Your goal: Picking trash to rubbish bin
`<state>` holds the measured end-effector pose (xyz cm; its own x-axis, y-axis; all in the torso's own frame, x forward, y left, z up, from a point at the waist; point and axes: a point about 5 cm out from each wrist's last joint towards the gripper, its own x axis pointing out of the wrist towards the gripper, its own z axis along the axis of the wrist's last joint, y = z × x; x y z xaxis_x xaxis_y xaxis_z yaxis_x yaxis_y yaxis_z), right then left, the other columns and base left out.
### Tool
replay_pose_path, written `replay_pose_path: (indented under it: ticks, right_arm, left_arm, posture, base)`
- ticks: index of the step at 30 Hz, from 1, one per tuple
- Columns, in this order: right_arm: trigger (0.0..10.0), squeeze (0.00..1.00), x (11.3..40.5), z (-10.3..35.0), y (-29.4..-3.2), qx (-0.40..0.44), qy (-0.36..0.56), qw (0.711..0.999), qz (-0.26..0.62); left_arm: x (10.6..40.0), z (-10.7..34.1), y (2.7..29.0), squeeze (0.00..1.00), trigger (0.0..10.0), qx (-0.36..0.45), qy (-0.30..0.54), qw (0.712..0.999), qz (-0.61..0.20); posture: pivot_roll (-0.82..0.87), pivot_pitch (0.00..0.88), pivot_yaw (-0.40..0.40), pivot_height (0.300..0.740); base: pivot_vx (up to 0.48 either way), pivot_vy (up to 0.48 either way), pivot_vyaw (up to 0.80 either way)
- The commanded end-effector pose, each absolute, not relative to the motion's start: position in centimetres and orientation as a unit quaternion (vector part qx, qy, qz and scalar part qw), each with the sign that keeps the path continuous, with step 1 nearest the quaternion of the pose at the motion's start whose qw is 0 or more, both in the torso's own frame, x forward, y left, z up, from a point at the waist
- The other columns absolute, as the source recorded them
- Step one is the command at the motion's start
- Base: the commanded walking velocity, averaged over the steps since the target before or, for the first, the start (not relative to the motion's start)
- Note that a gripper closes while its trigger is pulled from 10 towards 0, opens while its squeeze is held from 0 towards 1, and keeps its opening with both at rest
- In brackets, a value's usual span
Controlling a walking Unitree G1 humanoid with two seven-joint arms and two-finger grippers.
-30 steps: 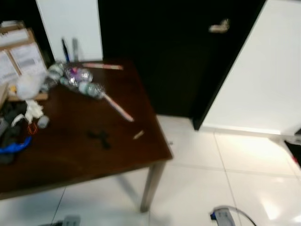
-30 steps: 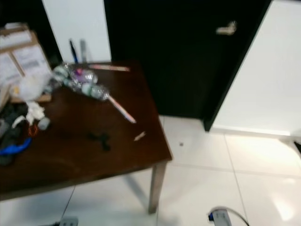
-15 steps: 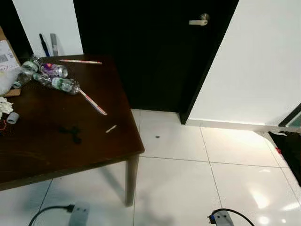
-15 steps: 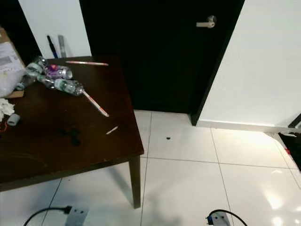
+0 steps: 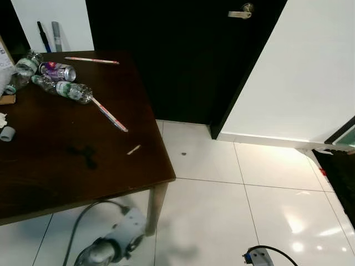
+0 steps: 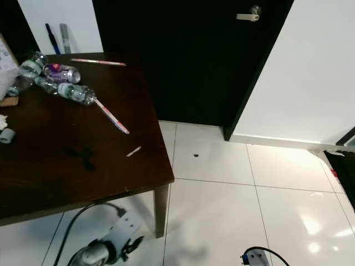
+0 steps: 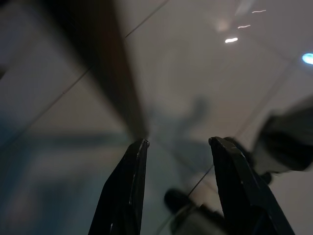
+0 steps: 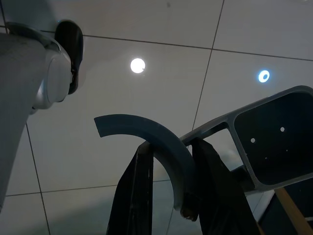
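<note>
On the dark wooden table, at its far left, lie two clear plastic bottles and a purple can. Two thin striped sticks and a small pale scrap lie nearer the table's right edge. My left arm hangs low beside the table's front leg. Its gripper is open over the floor tiles with nothing between the fingers. My right gripper is shut on a curved blue-grey strip that arcs out past the fingertips.
A black door with a metal handle stands behind the table, with a white wall to its right. Glossy white tiles cover the floor. A dark object sits at the right edge. A grey frame with a dark panel lies close to my right gripper.
The camera has swung a little, so the whole scene has shifted. My left arm has risen into view at the bottom, beside the table leg. Nothing on the table has moved.
</note>
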<state>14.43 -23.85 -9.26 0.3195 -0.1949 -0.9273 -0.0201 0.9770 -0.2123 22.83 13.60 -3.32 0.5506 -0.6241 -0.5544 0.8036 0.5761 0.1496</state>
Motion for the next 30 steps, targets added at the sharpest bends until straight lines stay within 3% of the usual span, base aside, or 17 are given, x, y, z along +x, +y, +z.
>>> replay_pose_path:
  ticks: [1,3,10,19,21,24,27,29,30]
  right_arm:
    - [10.0,0.00,13.5,-9.6,-24.0,-0.093,0.592,0.799,-0.056]
    - [10.0,0.00,13.4,-9.6,-23.9,-0.093,0.592,0.798,-0.057]
    - [10.0,0.00,13.4,-9.6,-23.9,-0.093,0.593,0.798,-0.058]
    - [10.0,0.00,13.4,-9.6,-23.8,-0.094,0.591,0.799,-0.057]
    - [10.0,0.00,13.4,-9.6,-23.8,-0.095,0.591,0.799,-0.057]
    - [10.0,0.00,13.4,-9.6,-23.9,-0.096,0.592,0.799,-0.057]
    - [10.0,0.00,13.3,-9.6,-24.0,-0.100,0.593,0.797,-0.055]
    - [10.0,0.00,13.3,-9.6,-24.0,-0.103,0.593,0.797,-0.053]
    - [10.0,0.00,13.3,-9.6,-24.0,-0.103,0.593,0.797,-0.053]
  left_arm:
    - [22.3,-3.4,12.7,0.00,10.0,0.200,0.225,0.835,-0.460]
    - [22.8,-2.4,11.4,0.00,10.0,0.194,0.201,0.813,-0.511]
    - [24.7,1.3,8.0,0.00,10.0,0.177,0.118,0.775,-0.594]
    - [27.0,5.7,6.4,0.00,10.0,0.167,0.029,0.777,-0.606]
    - [28.6,8.3,6.5,0.00,10.0,0.170,-0.024,0.808,-0.564]
    - [29.5,9.6,6.9,0.00,10.0,0.178,-0.050,0.826,-0.532]
    - [32.7,13.2,10.5,0.00,10.0,0.262,-0.083,0.880,-0.388]
    - [33.9,14.6,13.0,0.00,10.0,0.328,-0.082,0.887,-0.314]
    - [33.9,14.6,13.0,0.00,10.0,0.328,-0.082,0.887,-0.314]
  posture:
    - [0.20,0.125,-0.083,0.740]
    - [0.20,0.123,-0.081,0.740]
    - [0.19,0.118,-0.079,0.740]
    - [0.19,0.119,-0.080,0.740]
    - [0.19,0.119,-0.080,0.740]
    - [0.19,0.118,-0.081,0.740]
    - [0.20,0.116,-0.084,0.740]
    - [0.20,0.114,-0.083,0.740]
    - [0.20,0.114,-0.083,0.740]
  base:
    - [0.000,0.000,0.00]
    - [0.000,0.000,0.00]
    - [0.000,0.000,0.00]
    - [0.000,0.000,0.00]
    - [0.000,0.000,0.00]
    - [0.000,0.000,0.00]
    - [0.000,0.000,0.00]
    - [0.000,0.000,0.00]
    - [0.000,0.000,0.00]
